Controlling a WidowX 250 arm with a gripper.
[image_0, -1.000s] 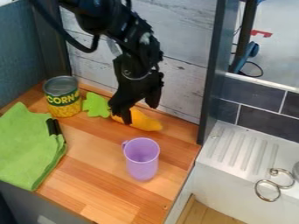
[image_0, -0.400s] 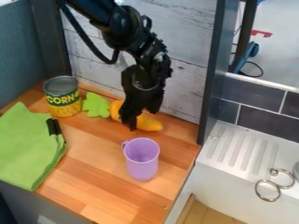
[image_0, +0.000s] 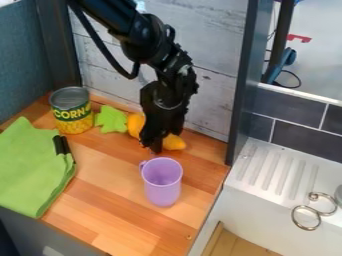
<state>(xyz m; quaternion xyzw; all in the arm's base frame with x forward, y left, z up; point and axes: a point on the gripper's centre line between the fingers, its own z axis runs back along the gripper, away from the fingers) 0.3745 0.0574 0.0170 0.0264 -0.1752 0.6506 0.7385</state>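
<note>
The black gripper (image_0: 155, 145) hangs down over the orange toy carrot (image_0: 175, 143), just behind the purple cup. It covers the carrot's middle; the orange shows on both sides of it. The carrot lies near the back wall, its green leafy top (image_0: 111, 119) pointing left. A purple cup (image_0: 162, 189) stands upright in front, handle towards the upper left. To the left of the leaves is a corn can (image_0: 71, 115), upright.
A folded green cloth (image_0: 30, 170) with black strips at its edge lies on the wooden counter's (image_0: 120, 225) left. At right, beyond a dark post (image_0: 242, 85), stands a white ridged sink (image_0: 274, 172) with metal rings (image_0: 306, 217).
The gripper has moved right and down along the carrot, coming lower and nearer to the cup. The carrot, cup, can and cloth look unmoved.
</note>
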